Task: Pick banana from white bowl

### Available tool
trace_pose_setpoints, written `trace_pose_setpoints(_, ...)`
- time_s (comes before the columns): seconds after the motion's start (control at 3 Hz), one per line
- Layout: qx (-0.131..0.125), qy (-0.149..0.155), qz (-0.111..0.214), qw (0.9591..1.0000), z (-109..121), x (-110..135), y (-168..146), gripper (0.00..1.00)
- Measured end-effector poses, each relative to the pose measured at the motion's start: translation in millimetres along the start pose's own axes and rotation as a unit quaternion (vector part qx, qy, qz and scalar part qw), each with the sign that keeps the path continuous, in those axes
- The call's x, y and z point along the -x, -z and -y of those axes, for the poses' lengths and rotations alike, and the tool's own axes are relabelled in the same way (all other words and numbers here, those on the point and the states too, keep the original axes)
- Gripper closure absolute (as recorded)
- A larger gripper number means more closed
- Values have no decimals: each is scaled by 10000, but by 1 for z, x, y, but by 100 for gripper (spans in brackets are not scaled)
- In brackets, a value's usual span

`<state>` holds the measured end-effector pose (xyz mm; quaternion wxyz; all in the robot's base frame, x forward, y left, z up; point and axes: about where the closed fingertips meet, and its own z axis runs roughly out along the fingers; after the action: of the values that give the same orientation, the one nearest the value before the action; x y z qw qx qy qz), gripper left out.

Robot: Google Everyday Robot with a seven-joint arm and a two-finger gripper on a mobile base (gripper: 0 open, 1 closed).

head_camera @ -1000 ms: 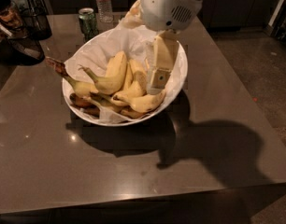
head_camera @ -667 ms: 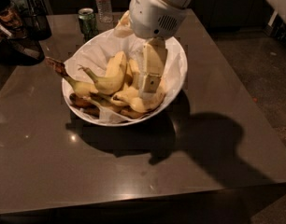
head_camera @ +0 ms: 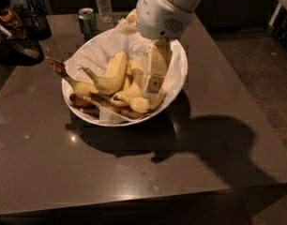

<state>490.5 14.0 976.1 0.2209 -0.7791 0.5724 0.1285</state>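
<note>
Inside the white bowl [head_camera: 177, 81], the gripper [head_camera: 152, 85] hung at three o'clock of the banana [head_camera: 113, 72], just beside it, fully open. The reach seemed in hand; next it needed shifting toward nine o'clock to straddle the banana.

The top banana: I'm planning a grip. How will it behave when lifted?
The banana looks firm and plump, so probably stiff. Its curved, smooth skin may slip or rotate. It rests on other bananas in the white bowl, so neighbours might shift. The gripper hangs close beside it.
</note>
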Motion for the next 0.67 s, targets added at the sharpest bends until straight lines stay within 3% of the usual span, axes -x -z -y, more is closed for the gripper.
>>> trace_pose_setpoints(0.33,-272,155,227,9993,18,4,2,0)
trace_pose_setpoints(0.67,-283,413,431,9978,35,12,-3,0)
